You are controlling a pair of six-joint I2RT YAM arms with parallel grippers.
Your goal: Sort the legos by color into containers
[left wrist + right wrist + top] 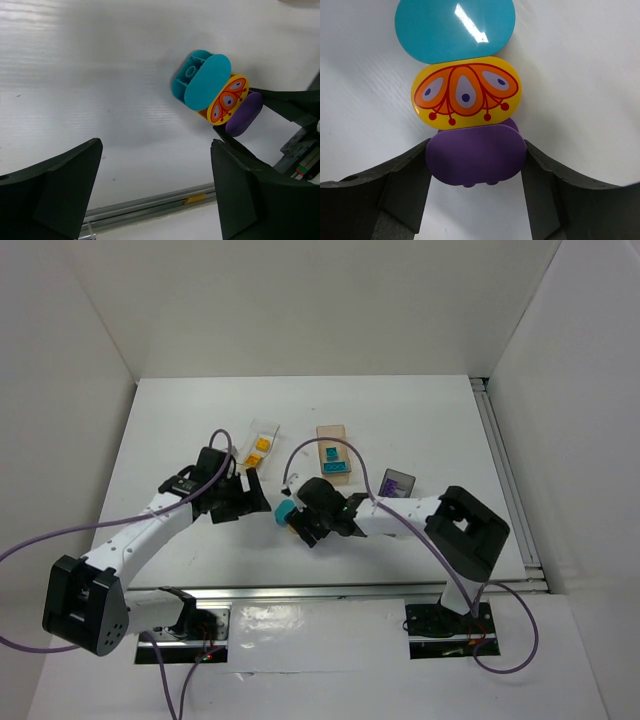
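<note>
Surface: white table [180,420] is carrying three containers beyond the arms.
Right gripper [476,170]: is clamping the purple piece [476,150] at one end of a joined stack, near the table's middle.
Stack: teal piece [202,80] and yellow piece [227,100] are clinging on.
Left gripper [155,167]: is hovering just beside it, jaws apart, holding nothing.
Progress: clear tray [268,428] is holding yellow bricks, tan box [330,432] teal ones, dark grey box [403,477] something purple. This stack is probably what remains, and it needs separating first.

White table [420,410] — metal rail [330,590] (near edge)
</note>
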